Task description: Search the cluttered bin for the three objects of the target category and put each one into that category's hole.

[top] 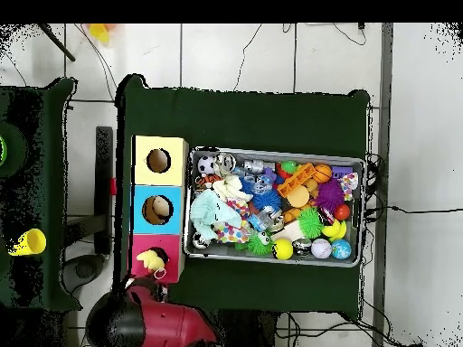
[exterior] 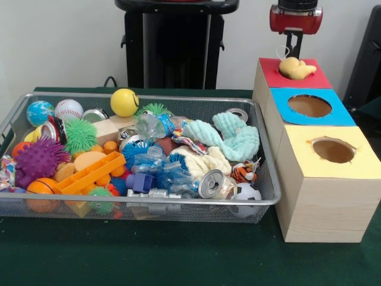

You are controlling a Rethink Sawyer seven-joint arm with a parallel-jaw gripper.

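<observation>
The wire mesh bin (exterior: 149,201) sits on the green table, full of clutter; it also shows in the overhead view (top: 271,154). A pale yellow plush toy (exterior: 296,68) lies on the red-topped box (exterior: 315,80), over its hole. My gripper (exterior: 296,52) reaches down to the toy, at its back edge. The overhead view shows the toy (top: 149,262) beside the dark hole (top: 160,252). A striped tiger plush (exterior: 244,173) lies in the bin's right front corner, next to a small football (exterior: 247,193). No third plush shows.
The blue-topped box (exterior: 339,116) and the yellow-topped box (exterior: 357,167) stand in a row in front of the red one. The bin holds a mint cloth (exterior: 235,138), a cream cloth (exterior: 202,162), spiky balls (exterior: 38,159), cans (exterior: 211,183) and a yellow ball (exterior: 124,102).
</observation>
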